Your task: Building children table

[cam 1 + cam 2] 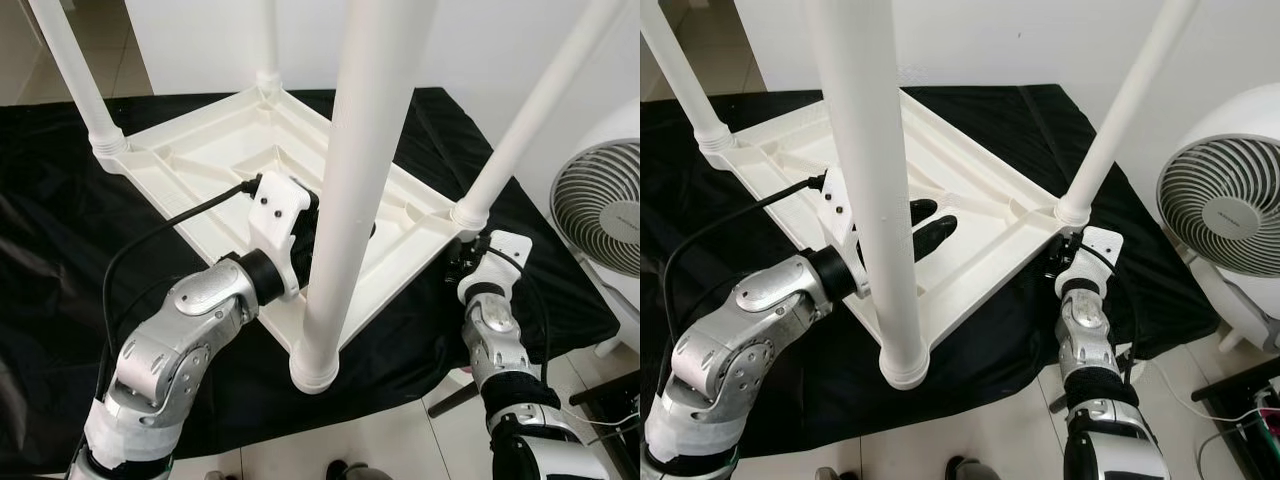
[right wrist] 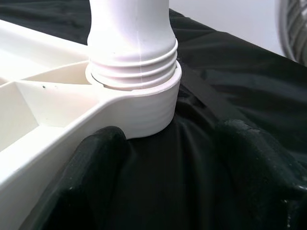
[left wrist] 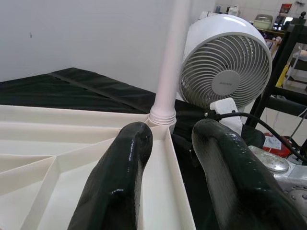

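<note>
The white plastic tabletop (image 1: 230, 150) lies upside down on a black cloth (image 1: 50, 200) that covers a table — its ribbed underside faces up. Four white legs stand in the corner sockets: the near leg (image 1: 350, 200) rises in the foreground, the right leg (image 1: 1120, 110) stands at the right corner, and the left leg (image 1: 75, 75) and far leg (image 1: 268, 40) stand at the remaining corners.

The left gripper (image 1: 930, 225) is positioned over the underside of the tabletop, just behind the near leg. Its fingers (image 3: 120, 177) are apart and hold nothing; in the left wrist view they point along a rib toward the right leg's socket.

The right gripper (image 2: 168, 177) sits low on the cloth, just beside the right corner socket (image 2: 144, 105). Its fingers (image 2: 91, 163) are apart — one finger lies close under the edge of the tabletop; actual contact cannot be determined.

A white fan (image 1: 1230, 210) stands on the tiled floor (image 1: 400, 440), to the right of the cloth.
</note>
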